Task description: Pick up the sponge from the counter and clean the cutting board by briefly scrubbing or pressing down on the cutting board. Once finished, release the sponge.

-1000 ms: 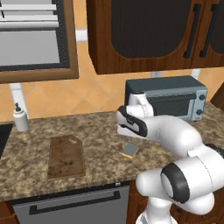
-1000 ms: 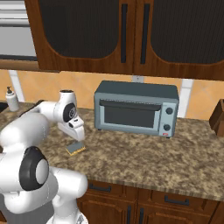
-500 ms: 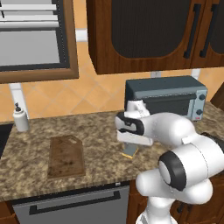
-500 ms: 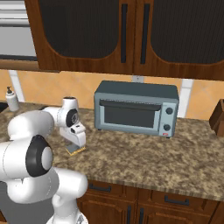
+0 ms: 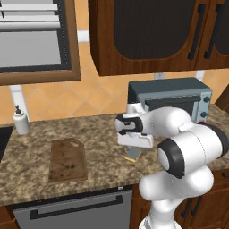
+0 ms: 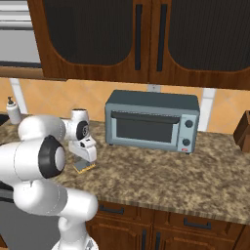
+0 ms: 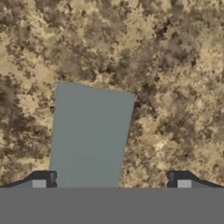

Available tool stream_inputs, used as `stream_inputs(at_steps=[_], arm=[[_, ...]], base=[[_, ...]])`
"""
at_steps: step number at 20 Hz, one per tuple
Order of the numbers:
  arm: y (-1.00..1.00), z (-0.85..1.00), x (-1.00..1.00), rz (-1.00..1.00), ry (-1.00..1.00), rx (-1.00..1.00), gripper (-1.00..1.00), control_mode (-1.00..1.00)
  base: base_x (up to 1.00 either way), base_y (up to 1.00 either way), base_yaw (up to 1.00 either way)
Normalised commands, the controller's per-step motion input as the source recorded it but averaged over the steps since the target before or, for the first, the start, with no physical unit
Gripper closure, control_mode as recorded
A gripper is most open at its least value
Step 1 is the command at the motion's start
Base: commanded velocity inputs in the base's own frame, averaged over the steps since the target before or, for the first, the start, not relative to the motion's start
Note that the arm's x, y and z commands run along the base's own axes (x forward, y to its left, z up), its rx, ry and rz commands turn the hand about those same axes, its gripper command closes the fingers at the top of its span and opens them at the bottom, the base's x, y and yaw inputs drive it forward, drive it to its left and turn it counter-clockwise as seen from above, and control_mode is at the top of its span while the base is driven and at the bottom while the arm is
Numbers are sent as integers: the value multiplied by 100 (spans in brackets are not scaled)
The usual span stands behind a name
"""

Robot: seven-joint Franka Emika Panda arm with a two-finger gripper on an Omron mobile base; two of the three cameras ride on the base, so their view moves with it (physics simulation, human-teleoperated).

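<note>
Sponge [image 7: 89, 138], flat on counter [image 7: 175, 65] right of board [image 5: 67, 160], directly under gripper [image 7: 111, 183] with jaws spread and off-centre over it; likely light, soft, compressible; best pinched across its two long sides.

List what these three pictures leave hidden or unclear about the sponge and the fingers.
- Flat grey-blue sponge with a yellow base: near end cut off at the hand view's bottom.
- Same sponge, left base view: far end hidden by the white hand.
- Dark fingers: only tips visible; contact with the sponge unclear.
</note>
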Motion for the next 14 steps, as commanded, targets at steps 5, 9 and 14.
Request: stream_inputs(at_steps=[5, 9, 14], arm=[[0, -21, 0, 0, 0, 0, -100, -100], [0, -22, 3, 0, 0, 0, -100, -100], [0, -2, 1, 0, 0, 0, -100, -100]], base=[[0, 0, 0], [0, 0, 0], [0, 0, 0]])
